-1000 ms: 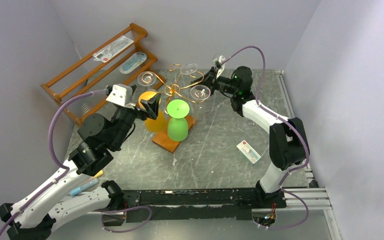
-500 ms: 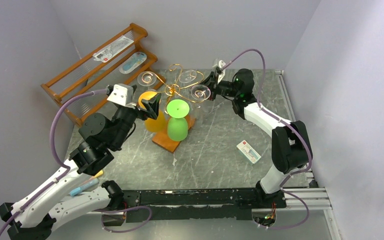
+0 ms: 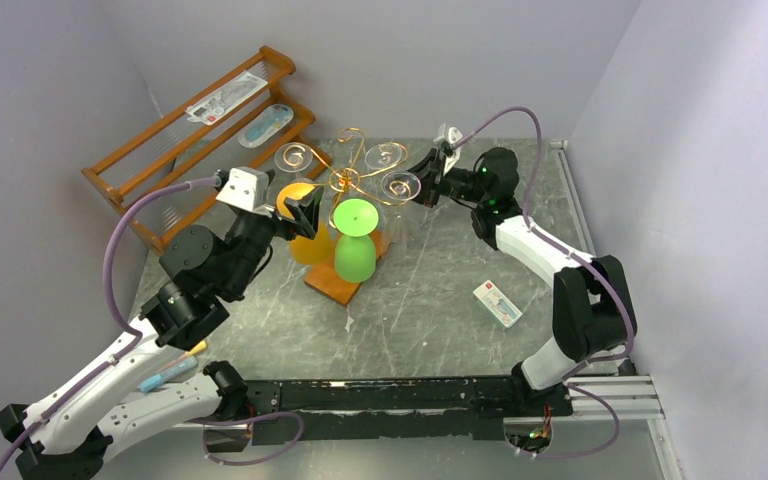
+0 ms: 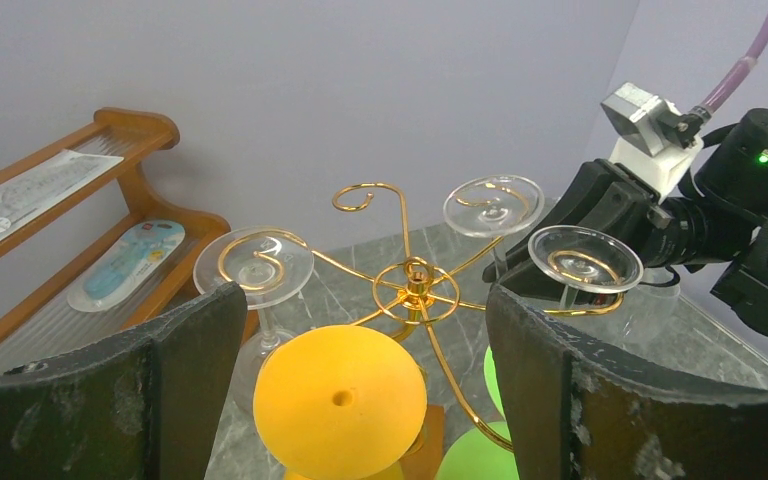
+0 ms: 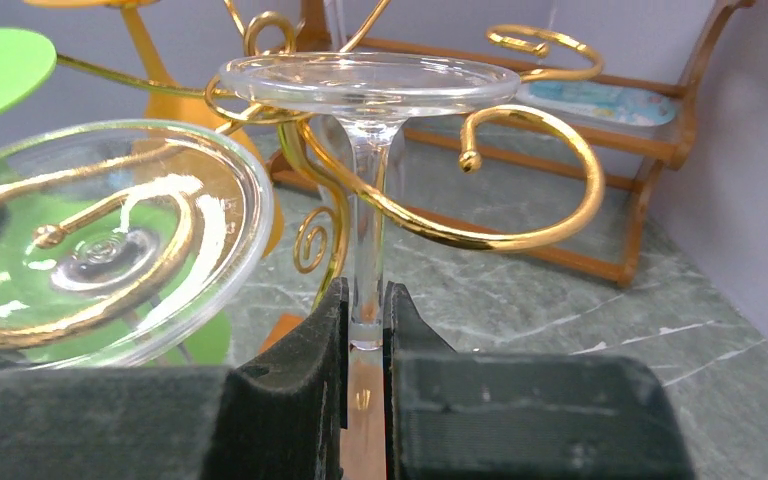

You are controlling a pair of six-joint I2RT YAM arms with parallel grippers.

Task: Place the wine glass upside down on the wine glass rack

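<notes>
The wine glass point(image 5: 365, 190) is held upside down, its stem clamped by the right gripper point(image 5: 364, 318). 1 scroll arm of the wine glass rack point(image 3: 348, 180), near the desk's point(image 3: 440, 290) far edge, is curled round it. The left gripper point(image 4: 360, 310) is spread wide over an orange glass point(image 4: 340, 400).

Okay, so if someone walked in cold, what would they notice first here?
The gold wine glass rack stands in the middle of the table, ringed with upside-down glasses, a green glass and an orange glass brightest on its near side. The right gripper is shut on the stem of a clear wine glass, its foot up above a curled arm. The left gripper gapes open over the orange one.
</notes>
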